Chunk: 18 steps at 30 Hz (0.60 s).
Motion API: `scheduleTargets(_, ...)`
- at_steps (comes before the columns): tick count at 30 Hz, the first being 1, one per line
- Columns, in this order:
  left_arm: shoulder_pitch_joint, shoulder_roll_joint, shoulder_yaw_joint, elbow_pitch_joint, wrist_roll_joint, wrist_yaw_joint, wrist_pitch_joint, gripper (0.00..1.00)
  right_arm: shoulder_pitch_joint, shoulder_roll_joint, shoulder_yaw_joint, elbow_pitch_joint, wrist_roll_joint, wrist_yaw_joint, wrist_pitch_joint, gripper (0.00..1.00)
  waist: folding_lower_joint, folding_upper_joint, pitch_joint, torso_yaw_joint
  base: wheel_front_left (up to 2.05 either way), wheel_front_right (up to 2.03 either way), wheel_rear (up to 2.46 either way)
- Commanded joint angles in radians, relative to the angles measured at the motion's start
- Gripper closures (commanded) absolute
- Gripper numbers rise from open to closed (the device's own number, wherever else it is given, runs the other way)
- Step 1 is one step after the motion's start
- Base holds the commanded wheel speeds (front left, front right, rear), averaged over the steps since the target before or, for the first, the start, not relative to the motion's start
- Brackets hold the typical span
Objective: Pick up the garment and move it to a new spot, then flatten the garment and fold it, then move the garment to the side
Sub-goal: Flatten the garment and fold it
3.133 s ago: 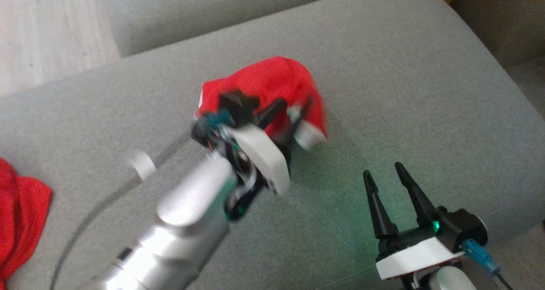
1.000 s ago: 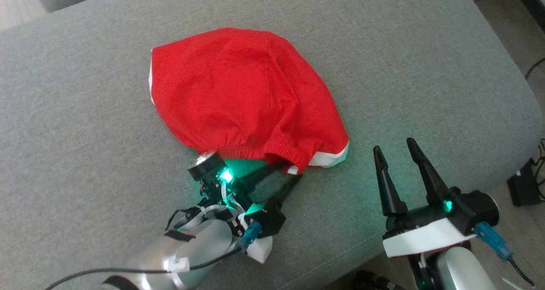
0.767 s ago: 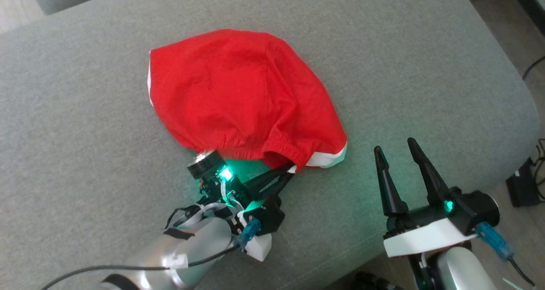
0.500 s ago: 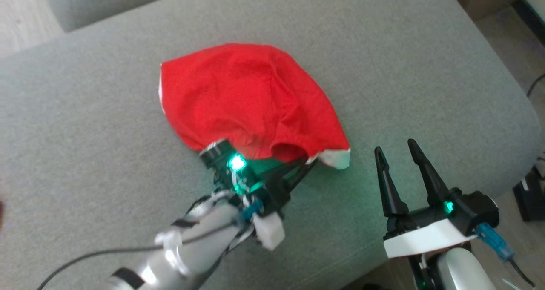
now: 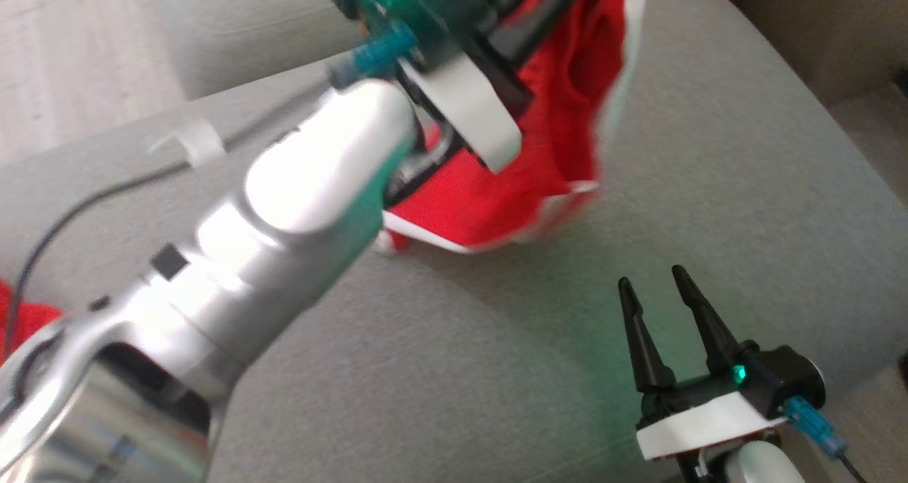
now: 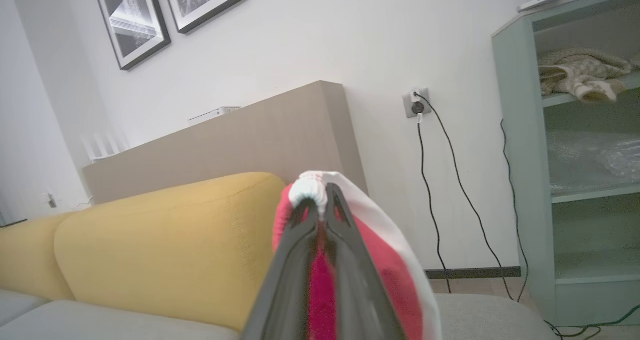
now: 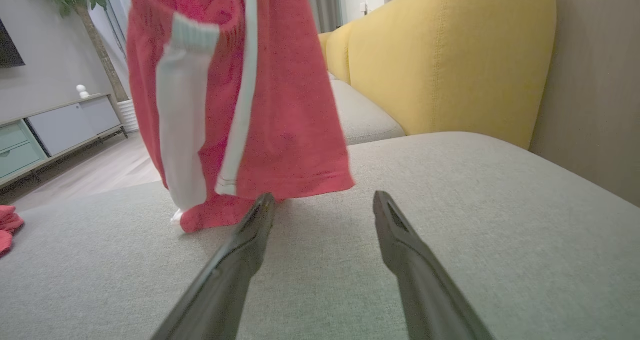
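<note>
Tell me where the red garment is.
In the head view the red garment hangs from the shut left end effector over the grey cushion, ahead of the right end effector.

The garment (image 5: 560,135) is red with white side stripes and white edging. The cushion (image 5: 709,150) is plain grey, the backrest (image 7: 450,55) mustard yellow. The right hand (image 5: 651,276) is black, with a white base.
</note>
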Motion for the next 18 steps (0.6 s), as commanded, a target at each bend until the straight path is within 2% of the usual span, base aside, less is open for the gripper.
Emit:
scheduleTargets(1, -0.033, 0.049, 0.042, -0.021, -0.046, 0.002, 0.021, 1.0, -0.023, -0.005, 0.018, -0.035, 0.002, -0.001, -0.006, 0.0, 0.0001, 0.0, -0.013, 0.043, 0.0, 0.0, 0.0)
scheduleTargets(4, 0.023, 0.09, 0.067, -0.012, -0.11, 0.005, 0.045, 1.0, -0.008, -0.005, 0.003, -0.037, -0.005, -0.001, -0.006, 0.0, 0.0001, 0.0, -0.02, 0.092, 0.0, 0.0, 0.0)
scheduleTargets(7, 0.146, 0.136, 0.056, 0.001, -0.15, 0.019, 0.073, 1.0, 0.009, -0.005, -0.01, -0.034, -0.013, -0.001, -0.006, 0.0, 0.0001, 0.0, -0.021, 0.142, 0.0, 0.0, 0.0)
scheduleTargets(12, 0.337, 0.213, 0.058, 0.03, -0.197, 0.049, 0.045, 1.0, 0.031, -0.005, -0.019, -0.018, -0.031, -0.001, -0.006, 0.0, 0.0001, 0.0, 0.0, 0.208, 0.0, 0.0, 0.0)
scheduleTargets(16, 0.405, 0.241, 0.069, 0.058, -0.22, 0.052, 0.009, 1.0, 0.03, -0.005, -0.031, 0.022, -0.047, -0.001, -0.006, 0.0, 0.0001, 0.0, 0.016, 0.241, 0.0, 0.0, 0.0)
scheduleTargets(18, 0.417, 0.243, 0.078, 0.07, -0.23, 0.052, -0.007, 1.0, 0.025, -0.005, -0.054, 0.067, -0.021, -0.001, -0.006, 0.0, 0.0001, 0.0, 0.02, 0.253, 0.0, 0.0, 0.0)
